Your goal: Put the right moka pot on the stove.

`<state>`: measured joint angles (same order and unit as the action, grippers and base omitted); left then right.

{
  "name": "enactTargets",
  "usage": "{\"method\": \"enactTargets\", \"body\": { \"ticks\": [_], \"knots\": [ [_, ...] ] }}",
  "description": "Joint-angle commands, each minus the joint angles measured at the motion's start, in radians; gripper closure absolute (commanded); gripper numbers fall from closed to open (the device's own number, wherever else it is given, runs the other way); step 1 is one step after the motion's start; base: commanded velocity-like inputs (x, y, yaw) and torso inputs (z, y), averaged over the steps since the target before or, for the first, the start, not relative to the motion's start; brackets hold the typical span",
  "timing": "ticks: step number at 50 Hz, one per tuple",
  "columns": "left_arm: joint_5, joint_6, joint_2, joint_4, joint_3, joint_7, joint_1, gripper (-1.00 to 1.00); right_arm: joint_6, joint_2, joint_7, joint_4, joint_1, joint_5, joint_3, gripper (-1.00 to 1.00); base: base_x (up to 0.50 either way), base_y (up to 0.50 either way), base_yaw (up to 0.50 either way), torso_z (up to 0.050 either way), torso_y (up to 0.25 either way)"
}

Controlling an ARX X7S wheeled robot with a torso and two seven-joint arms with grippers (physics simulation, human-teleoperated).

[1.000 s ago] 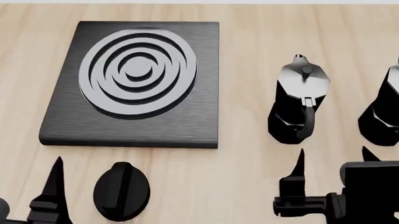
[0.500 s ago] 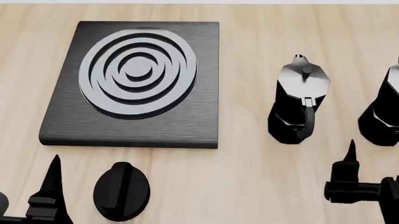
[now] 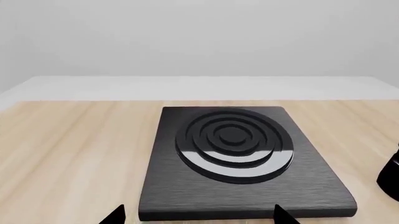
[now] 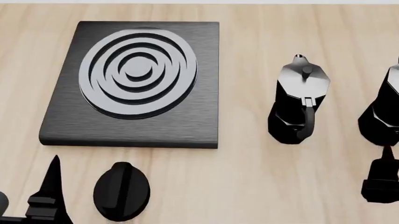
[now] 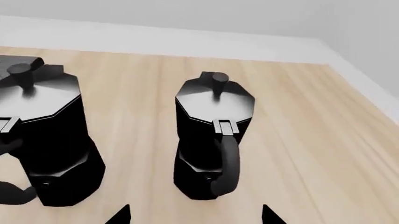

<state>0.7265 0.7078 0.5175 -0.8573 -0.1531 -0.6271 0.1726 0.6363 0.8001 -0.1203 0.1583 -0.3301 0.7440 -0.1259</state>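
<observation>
The right moka pot sits half out of the head view, sliced by the frame's right edge. The right claw shows one finger only there, so its opening can't be read. The left claw is cropped at the bottom corner. In the right wrist view, the other moka pot loses its handle side to the edge.

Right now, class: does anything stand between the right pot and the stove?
Yes. The left pot stands on the table between the right pot and the stove, so the direct path is blocked.
</observation>
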Motion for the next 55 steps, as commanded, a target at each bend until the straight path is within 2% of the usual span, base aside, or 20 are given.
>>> {"method": "enactTargets", "body": {
  "ticks": [1, 9, 10, 14, 30, 55],
  "knots": [
    [0.012, 0.004, 0.002, 0.0, 0.003, -0.008, 0.005, -1.0, -0.001, 0.015, 0.063, -0.083, -0.059, 0.029, -0.009, -1.0, 0.0, 0.0, 0.0, 0.0, 0.0],
    [0.008, -0.002, 0.005, 0.002, -0.002, -0.005, 0.003, -1.0, -0.073, -0.014, 0.121, -0.189, -0.083, -0.017, 0.027, -1.0, 0.0, 0.0, 0.0, 0.0, 0.0],
    [0.009, -0.002, 0.005, 0.004, -0.003, -0.005, 0.004, -1.0, -0.035, 0.003, 0.123, -0.186, -0.125, -0.003, 0.034, -1.0, 0.0, 0.0, 0.0, 0.0, 0.0],
    [0.006, -0.009, 0.005, 0.007, -0.003, -0.003, -0.001, -1.0, -0.083, -0.023, 0.146, -0.257, -0.139, -0.042, 0.06, -1.0, 0.0, 0.0, 0.0, 0.0, 0.0],
    [0.017, -0.011, 0.006, 0.015, -0.004, -0.003, 0.006, -1.0, -0.085, -0.051, 0.181, -0.408, -0.274, -0.083, 0.12, -1.0, 0.0, 0.0, 0.0, 0.0, 0.0],
    [0.009, -0.027, 0.011, 0.023, -0.016, -0.001, 0.003, -1.0, -0.118, -0.081, 0.218, -0.556, -0.389, -0.148, 0.187, -1.0, 0.0, 0.0, 0.0, 0.0, 0.0]
  ]
}}
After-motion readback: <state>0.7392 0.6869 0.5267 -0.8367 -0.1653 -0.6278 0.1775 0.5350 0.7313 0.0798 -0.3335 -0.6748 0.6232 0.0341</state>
